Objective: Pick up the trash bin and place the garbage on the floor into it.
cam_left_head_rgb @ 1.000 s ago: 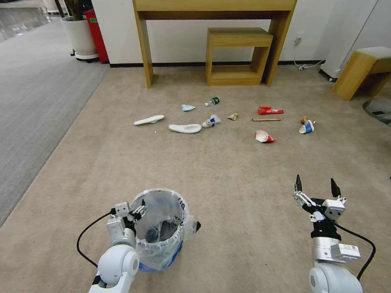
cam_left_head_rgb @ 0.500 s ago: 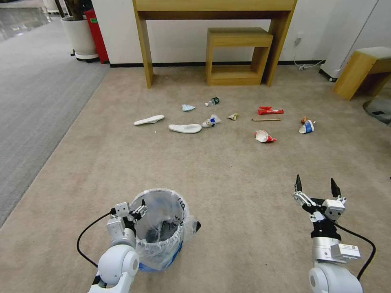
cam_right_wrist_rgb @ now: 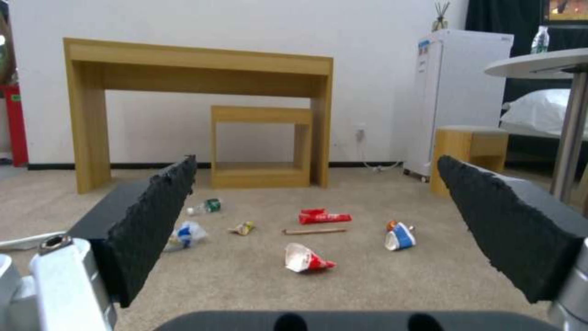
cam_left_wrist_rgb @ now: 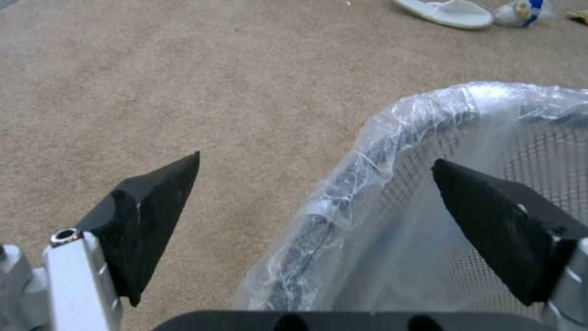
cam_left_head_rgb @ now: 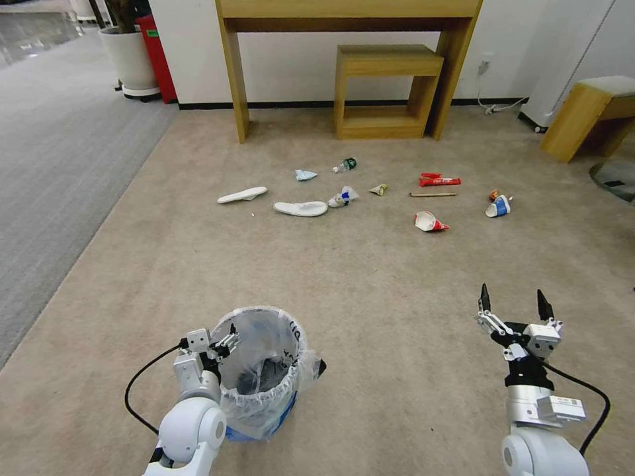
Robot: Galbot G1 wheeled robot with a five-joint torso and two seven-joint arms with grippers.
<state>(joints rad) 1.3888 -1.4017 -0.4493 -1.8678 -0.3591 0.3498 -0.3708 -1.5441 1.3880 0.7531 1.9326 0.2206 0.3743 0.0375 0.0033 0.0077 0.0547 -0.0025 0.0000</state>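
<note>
Two white slippers (cam_left_head_rgb: pixel 272 201), two paper cups (cam_left_head_rgb: pixel 463 214); both claws released, left claw (cam_left_wrist_rgb: pixel 315 181) astride bin rim (cam_left_wrist_rgb: pixel 392 133).

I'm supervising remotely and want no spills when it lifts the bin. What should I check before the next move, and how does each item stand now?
1. Left claw straddles the trash bin rim, one finger outside, one inside: ok.
2. Left claw shut on the rim: not ok, the jaws stand wide open.
3. Bag liner sits over the rim where the claw will bite: ok.
4. Bin upright on the floor: ok.
5. Right claw open, holding nothing, hovering apart from the bin: ok.
6. Garbage such as the red-white paper cup and white slippers lies well ahead, out of the lift path: ok.
</note>
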